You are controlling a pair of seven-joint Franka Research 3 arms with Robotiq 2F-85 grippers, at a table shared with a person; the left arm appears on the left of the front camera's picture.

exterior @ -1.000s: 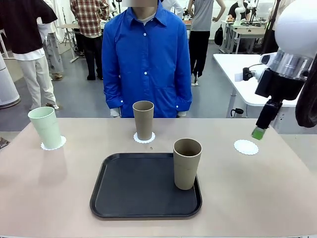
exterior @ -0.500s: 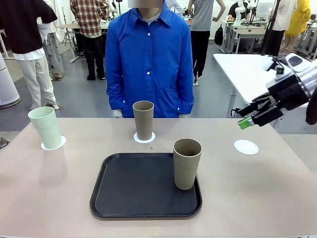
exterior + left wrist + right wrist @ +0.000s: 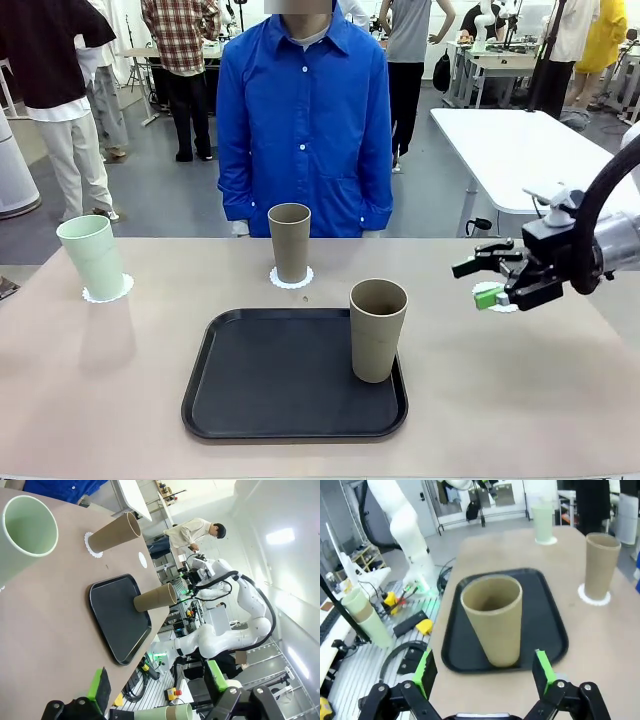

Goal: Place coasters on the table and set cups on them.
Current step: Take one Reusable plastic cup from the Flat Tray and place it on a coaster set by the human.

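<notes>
One tan cup (image 3: 378,330) stands upright on the black tray (image 3: 270,385), at 3 o'clock from the tray's middle. At 12 o'clock from the tray, a second tan cup (image 3: 290,242) sits on a coaster (image 3: 291,281) on the counter (image 3: 100,380). At 10 o'clock the mint cup (image 3: 91,257) sits on another coaster (image 3: 108,293). At 2 o'clock lies a bare coaster (image 3: 143,560). The right gripper (image 3: 475,283) overlaps it in the front view, jaws spread and empty, pointing toward 9 o'clock. The left gripper (image 3: 157,677) is spread too, holding nothing.
</notes>
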